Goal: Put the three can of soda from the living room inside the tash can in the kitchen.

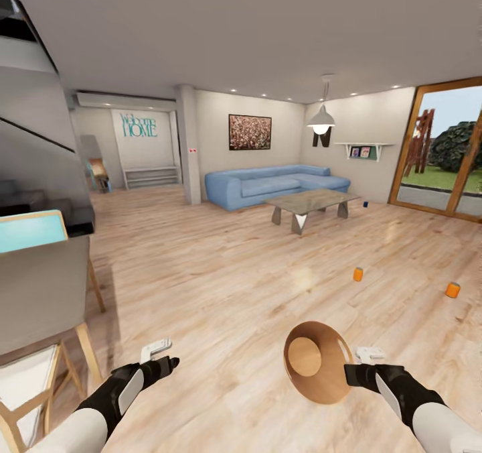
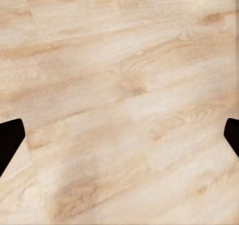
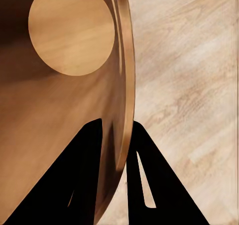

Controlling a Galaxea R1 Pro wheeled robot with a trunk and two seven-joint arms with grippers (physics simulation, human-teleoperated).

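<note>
I am in the living room, on its pale wood floor [image 1: 221,272]. The tash can [image 1: 314,362], a copper-brown bucket, hangs tilted with its tan inside facing me. My right gripper [image 1: 355,371] is shut on its rim; in the right wrist view the fingers [image 3: 89,155] clamp the wall of the tash can [image 3: 59,100]. Two orange soda cans [image 1: 358,274] [image 1: 453,290] stand on the floor ahead to the right. A dark blue can [image 1: 365,204] stands farther off beside the coffee table. My left gripper [image 1: 159,350] is open and holds nothing, above bare floor [image 2: 119,85].
A blue corner sofa [image 1: 274,183] and a grey-brown coffee table [image 1: 308,202] stand at the back. Close on my left are a wooden chair [image 1: 40,305] and the staircase [image 1: 33,151]. A glass door [image 1: 442,151] lines the right wall.
</note>
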